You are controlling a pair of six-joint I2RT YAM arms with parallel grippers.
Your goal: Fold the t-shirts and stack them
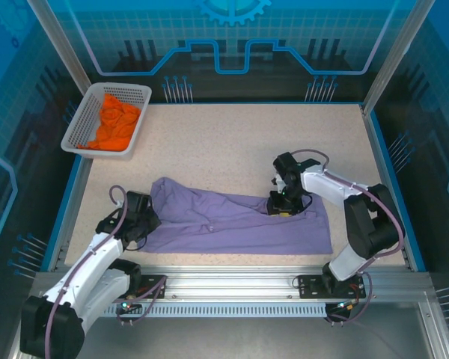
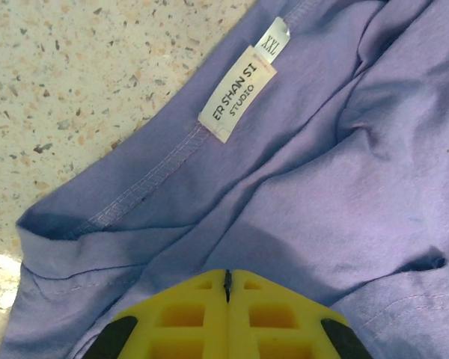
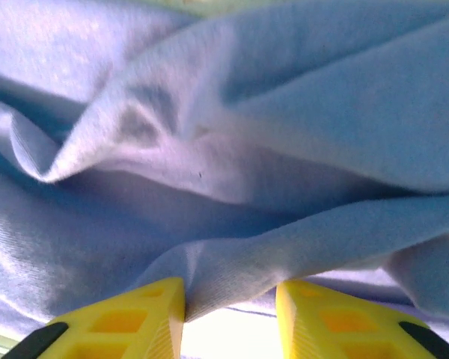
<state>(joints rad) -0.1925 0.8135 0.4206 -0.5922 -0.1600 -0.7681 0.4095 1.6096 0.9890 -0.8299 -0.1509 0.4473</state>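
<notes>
basket (image 1: 76, 131): far left corner of the table (image 1: 232, 149), well apart from both arms.
orange shirt (image 1: 116, 123): bunched up inside the basket, not folded. I judge it comes after the purple one.
left hand (image 1: 138, 219): at the left end of the purple shirt. On its wrist camera the yellow fingers are pressed together. Creases run toward the tips, but I cannot tell if any cloth is pinched between them.
neck tag (image 2: 236, 93): lies face up just beyond the left hand's fingertips, so this end is the collar.
purple shirt (image 1: 224, 228): spread lengthwise across the near half of the table between the arms, rumpled and twisted, no clean fold in it.
right hand (image 3: 230, 288): low on the right part of the shirt, fingers partly apart with a raised ridge of cloth between them. It looks not clamped to me.
risk 1: if I close the right hand on that ridge it may catch both layers, and the shirt would lift as a lump.
risk 2: if the left hand has nothing, pulling right drags the collar along and the twist stays in.
risk 3: a shallow bite on either side could slip out mid-lift.
</notes>
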